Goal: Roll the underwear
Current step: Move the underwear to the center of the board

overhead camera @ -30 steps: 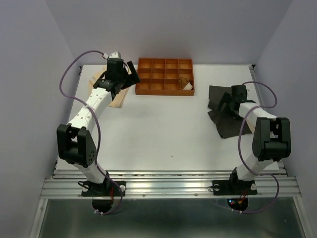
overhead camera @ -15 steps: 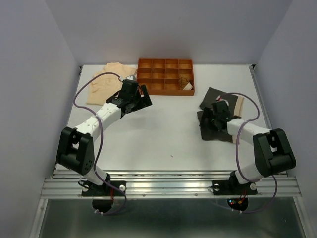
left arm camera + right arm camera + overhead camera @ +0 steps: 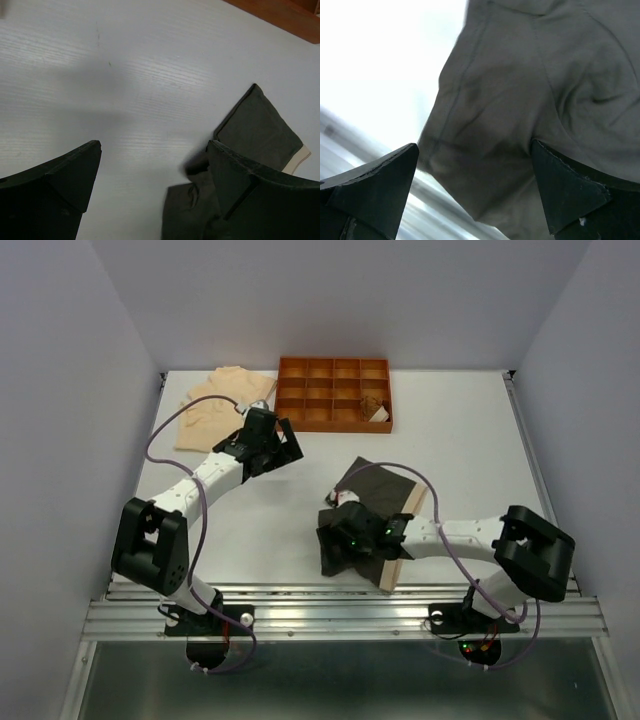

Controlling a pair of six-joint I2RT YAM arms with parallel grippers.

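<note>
Top external view showed a white bench between pale lilac walls. Dark grey fabric briefs lay lower centre, long axis running lower left to upper right. Left pincer and right pincer gaped wide.

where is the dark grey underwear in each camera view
Top external: dark grey underwear centre-right, near the front edge.
Left wrist: lower right.
Right wrist: fills most of the frame.
Shared landmark: the white table it lies on.
</note>
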